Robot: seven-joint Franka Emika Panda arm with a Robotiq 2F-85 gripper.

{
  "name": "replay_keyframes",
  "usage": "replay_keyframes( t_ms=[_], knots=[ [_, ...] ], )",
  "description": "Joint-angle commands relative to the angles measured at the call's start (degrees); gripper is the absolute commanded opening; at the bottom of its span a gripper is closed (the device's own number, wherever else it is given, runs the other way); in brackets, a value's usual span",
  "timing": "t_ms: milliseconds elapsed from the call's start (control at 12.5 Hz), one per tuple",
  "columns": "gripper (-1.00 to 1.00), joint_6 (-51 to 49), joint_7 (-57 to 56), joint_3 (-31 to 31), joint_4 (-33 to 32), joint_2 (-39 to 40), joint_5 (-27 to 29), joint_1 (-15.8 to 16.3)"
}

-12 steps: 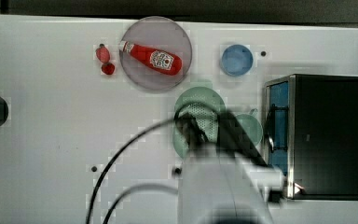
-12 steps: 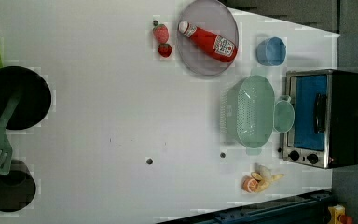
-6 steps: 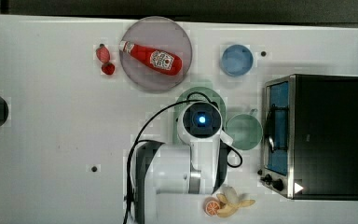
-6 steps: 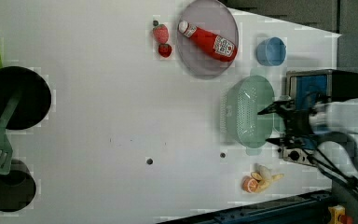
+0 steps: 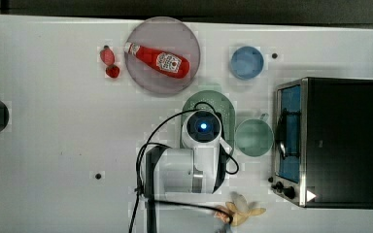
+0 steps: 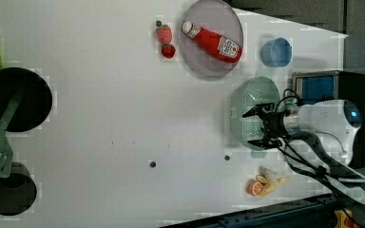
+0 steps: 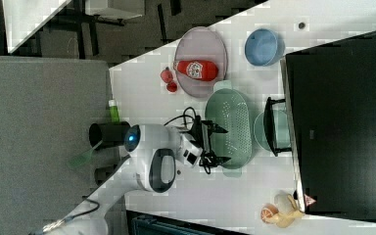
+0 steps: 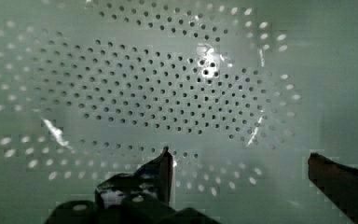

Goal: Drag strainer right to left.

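step: reach, pre-contact | hand [image 6: 258, 126] spread wide, gripping nothing | pale sage-green perforated oval plastic strainer [image 6: 247, 114] lay directly under it on desk [image 6: 104, 118] | next: likely hook rim, then drag

No lettering is legible on anything here.

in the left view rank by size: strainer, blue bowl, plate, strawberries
1. plate
2. strainer, close to the plate and partly hidden by the hand
3. blue bowl
4. strawberries, smallest
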Motion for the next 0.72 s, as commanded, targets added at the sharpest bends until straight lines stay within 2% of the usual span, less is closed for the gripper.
replay_keyframes(
  t_ms=[80,320,720],
  knots=[
    [1.0,6.6,4.6,0.5,1.2,2.7,-0.5,0.3],
    [1.0,7.3,10.5,2.0,0.6,3.3,-0.5,1.6],
    [1.0,7.3,11.6,3.4,0.7,3.4,-0.2,4.7]
  ],
)
